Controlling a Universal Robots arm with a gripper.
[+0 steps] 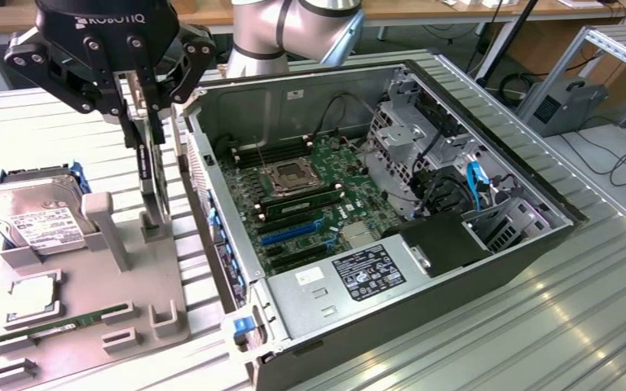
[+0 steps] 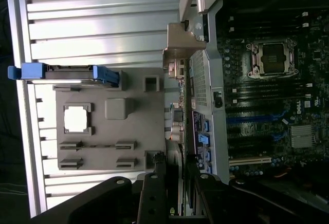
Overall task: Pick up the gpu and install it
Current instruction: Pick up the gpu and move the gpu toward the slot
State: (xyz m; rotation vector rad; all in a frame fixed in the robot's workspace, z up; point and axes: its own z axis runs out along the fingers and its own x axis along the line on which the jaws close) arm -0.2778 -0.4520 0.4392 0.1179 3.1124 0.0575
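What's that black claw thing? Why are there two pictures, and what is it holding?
The claw is a gripper on the end of a robot arm. One picture comes from a camera off the arm, the other from a camera on the arm's wrist, looking past the claw. On the table sit an open computer and a grey holder with a hard drive and a green memory stick. The gripper is pinching a thin graphics card, seen edge-on, upright between holder and computer.

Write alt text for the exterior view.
A robot pincer grips the top edge of the gpu, which stands upright on edge at a grey holder, beside an open computer case. A hard drive sits in the holder.
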